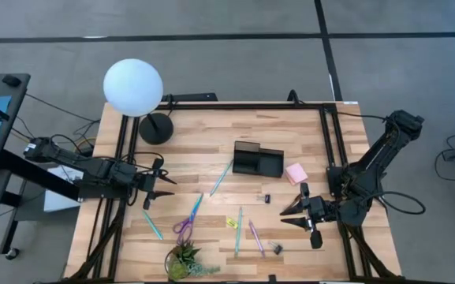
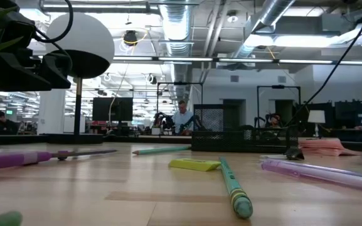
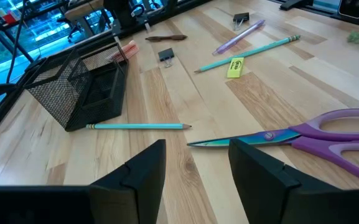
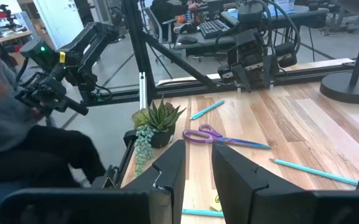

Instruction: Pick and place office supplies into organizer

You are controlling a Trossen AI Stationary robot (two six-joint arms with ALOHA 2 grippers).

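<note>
The black mesh organizer (image 1: pixel 257 161) stands at the table's middle, toward the far edge, with a pink sticky-note pad (image 1: pixel 295 173) lying to its right. Purple-handled scissors (image 1: pixel 188 219), teal pencils (image 1: pixel 221 178) (image 1: pixel 239 230), a teal pen (image 1: pixel 152 224), a pink pen (image 1: pixel 256 238), a yellow piece (image 1: pixel 231 223) and black clips (image 1: pixel 266 199) (image 1: pixel 277 248) lie flat on the wood. My left gripper (image 1: pixel 162 183) hangs open at the left, above the table, its fingers pointing toward the scissors' blades (image 3: pixel 229 140). My right gripper (image 1: pixel 292 214) hovers open at the right, holding nothing.
A white globe lamp (image 1: pixel 134 88) with a round black base (image 1: pixel 156 128) stands at the far left. A small green plant (image 1: pixel 186 262) sits at the near edge. A black frame rail (image 1: pixel 326 142) runs along the table's right side. A person (image 4: pixel 17 124) sits beyond the table's near-left corner.
</note>
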